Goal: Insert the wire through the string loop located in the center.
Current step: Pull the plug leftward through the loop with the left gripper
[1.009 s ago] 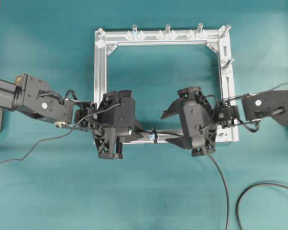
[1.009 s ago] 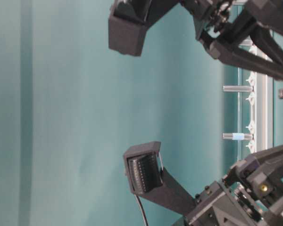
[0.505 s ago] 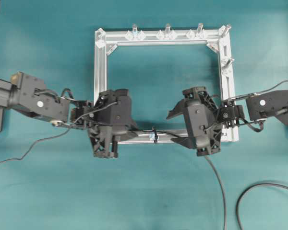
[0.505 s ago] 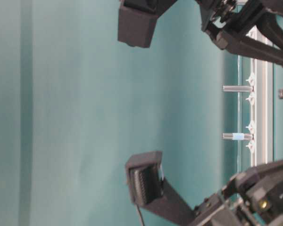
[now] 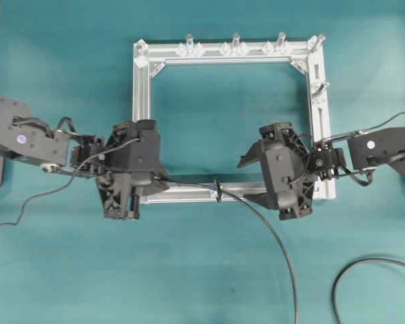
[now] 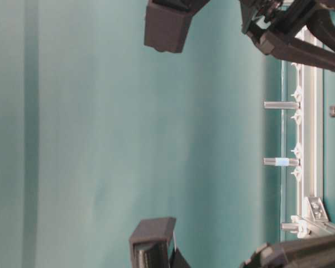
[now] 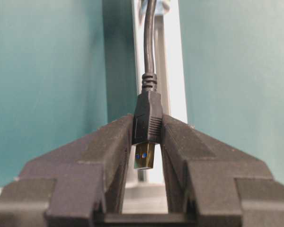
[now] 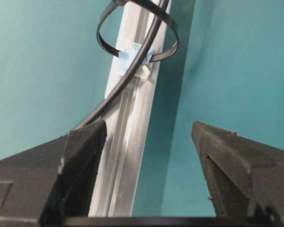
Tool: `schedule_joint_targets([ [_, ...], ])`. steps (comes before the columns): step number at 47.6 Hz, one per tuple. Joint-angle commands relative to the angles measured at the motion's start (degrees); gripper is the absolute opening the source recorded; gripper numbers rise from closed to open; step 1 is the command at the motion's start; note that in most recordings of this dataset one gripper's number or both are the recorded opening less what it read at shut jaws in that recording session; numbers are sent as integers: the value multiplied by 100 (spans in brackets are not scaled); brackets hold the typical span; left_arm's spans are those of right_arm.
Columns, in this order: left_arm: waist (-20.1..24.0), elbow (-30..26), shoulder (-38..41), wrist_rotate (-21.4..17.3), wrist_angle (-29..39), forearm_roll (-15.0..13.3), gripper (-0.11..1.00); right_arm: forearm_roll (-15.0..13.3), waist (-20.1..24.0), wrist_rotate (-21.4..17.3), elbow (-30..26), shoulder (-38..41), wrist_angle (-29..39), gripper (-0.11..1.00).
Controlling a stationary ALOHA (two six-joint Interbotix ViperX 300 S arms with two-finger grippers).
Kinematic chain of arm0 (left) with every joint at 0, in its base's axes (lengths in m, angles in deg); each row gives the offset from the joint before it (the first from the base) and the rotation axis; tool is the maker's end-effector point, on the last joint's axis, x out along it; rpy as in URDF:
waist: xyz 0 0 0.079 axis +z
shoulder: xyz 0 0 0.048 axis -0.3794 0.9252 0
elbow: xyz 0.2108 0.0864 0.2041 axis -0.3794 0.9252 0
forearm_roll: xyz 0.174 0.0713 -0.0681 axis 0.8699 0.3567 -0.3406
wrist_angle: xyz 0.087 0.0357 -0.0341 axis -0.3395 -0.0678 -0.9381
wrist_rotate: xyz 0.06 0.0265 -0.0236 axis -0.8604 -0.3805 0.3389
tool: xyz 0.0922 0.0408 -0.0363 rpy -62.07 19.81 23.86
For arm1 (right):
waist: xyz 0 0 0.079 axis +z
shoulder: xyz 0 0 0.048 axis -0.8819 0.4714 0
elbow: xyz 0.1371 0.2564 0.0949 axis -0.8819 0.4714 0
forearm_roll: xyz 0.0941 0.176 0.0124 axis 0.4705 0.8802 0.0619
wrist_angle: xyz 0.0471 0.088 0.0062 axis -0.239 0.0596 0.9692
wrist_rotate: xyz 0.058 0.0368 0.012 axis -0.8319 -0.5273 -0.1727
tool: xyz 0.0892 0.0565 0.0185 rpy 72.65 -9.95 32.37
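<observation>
A: Any writing on the tabletop (image 5: 209, 270) or the silver frame (image 5: 140, 121)?

B: None readable.

A: The jaws?

B: Left gripper (image 7: 146, 142) clamps the wire (image 5: 270, 233) by its black plug; right gripper (image 8: 149, 137) gapes wide, holding nothing.

A: The wire?

B: It passes through the string loop (image 8: 137, 35), trailing toward five o'clock.

The long thin black wire (image 5: 270, 233) with a flat metallic plug tip (image 7: 144, 155) runs through the small upright black string loop (image 8: 135, 29), which stands across the silver aluminium bar (image 8: 128, 137) on a pale fitting
</observation>
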State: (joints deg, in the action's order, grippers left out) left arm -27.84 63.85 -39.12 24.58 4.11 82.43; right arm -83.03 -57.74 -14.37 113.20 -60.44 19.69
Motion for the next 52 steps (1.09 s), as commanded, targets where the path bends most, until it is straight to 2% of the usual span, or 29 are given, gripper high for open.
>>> schedule_joint_targets([
  [1,35,26,-246,88,53,0,21,0,9,-9,-44,-176,-18,74],
  [17,35,492,-826,176,422,0,21,9,9,0,-44,-185,123,74],
  [35,35,1063,-1450,615,562,0,21,0,9,-9,-44,-193,132,74],
  [52,35,1213,-1459,694,562,0,21,0,9,0,-44,-193,132,74],
])
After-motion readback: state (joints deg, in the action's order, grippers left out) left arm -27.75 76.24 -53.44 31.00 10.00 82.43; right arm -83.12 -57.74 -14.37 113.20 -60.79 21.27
